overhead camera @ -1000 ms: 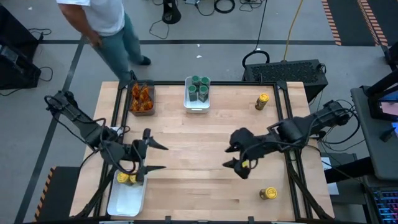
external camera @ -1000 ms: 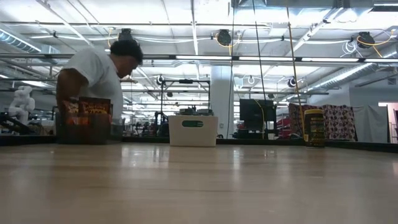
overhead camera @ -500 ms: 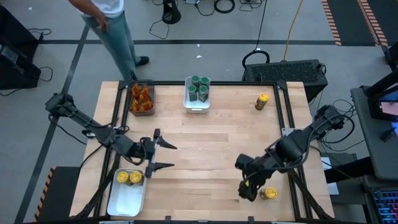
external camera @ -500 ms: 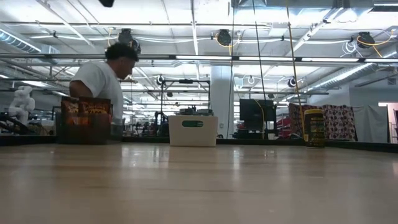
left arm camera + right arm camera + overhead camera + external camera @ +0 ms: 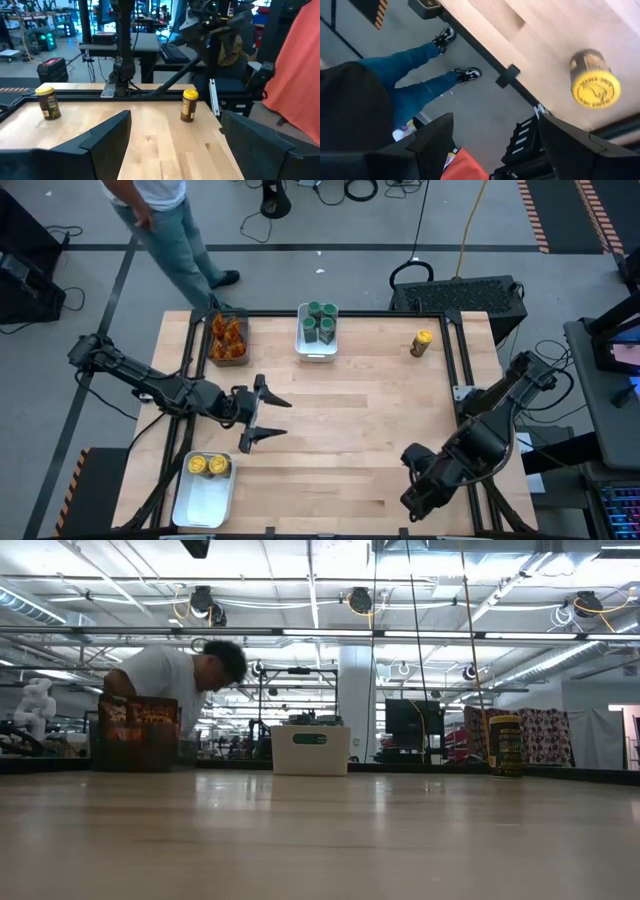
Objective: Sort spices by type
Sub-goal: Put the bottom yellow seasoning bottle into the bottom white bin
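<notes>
Two grippers: left gripper (image 5: pixel 262 415) spread empty at centre-left; right gripper (image 5: pixel 415 498) spread empty, lower right.
Risk: yellow-lidded jar (image 5: pixel 594 80) sat near the table (image 5: pixel 350 400) edge; a nudge might topple it off.

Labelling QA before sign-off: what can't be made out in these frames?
- Near-right yellow jar: high view, covered by the right arm.
- Green jars: low view, behind their tray wall.
- Orange pieces: high view, too small to count.
- Person: low view, blurred.
- Right claw: high view, lost against its dark arm.
- Left claw: absent from low view.
</notes>
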